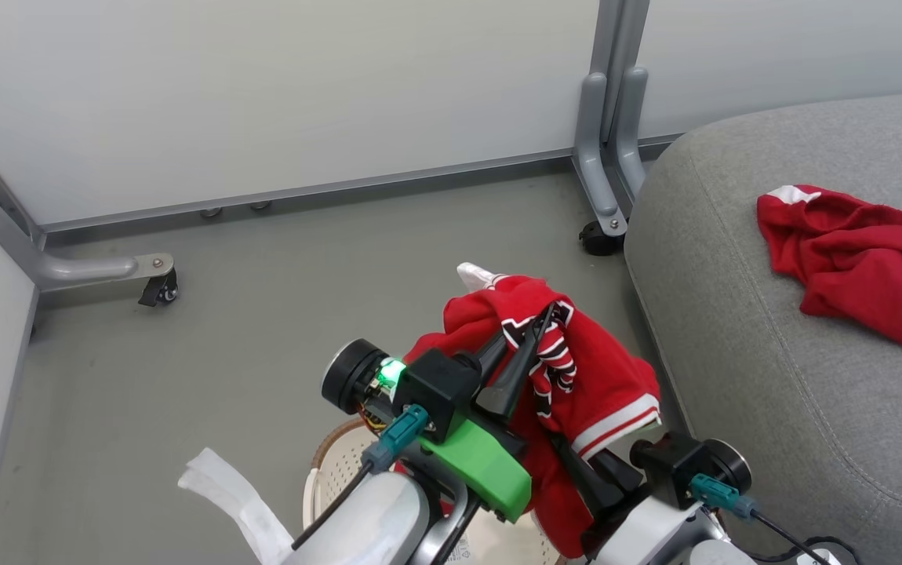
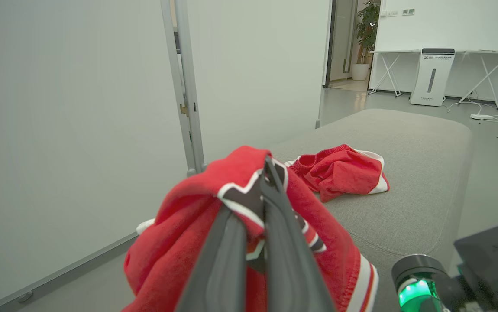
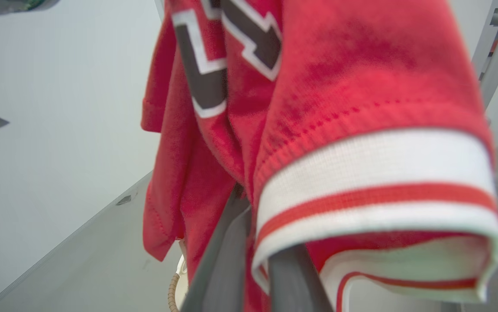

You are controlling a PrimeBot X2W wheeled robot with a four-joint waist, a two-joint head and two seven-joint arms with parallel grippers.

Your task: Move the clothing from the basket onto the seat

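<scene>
Head view: left gripper [image 1: 545,318] clenched on the jersey [image 1: 616,369], right gripper [image 1: 580,471] seemingly pinching its hem; carry it right, clear of the basket [image 1: 333,463], onto the seat [image 1: 733,353]

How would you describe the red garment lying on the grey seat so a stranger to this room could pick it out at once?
Find the big grey seat on the right of the head view. On it lies a crumpled red garment with white trim. Unlike the jersey, which the robot's fingers hold up beside the seat, it lies loose and shows no lettering.
</scene>
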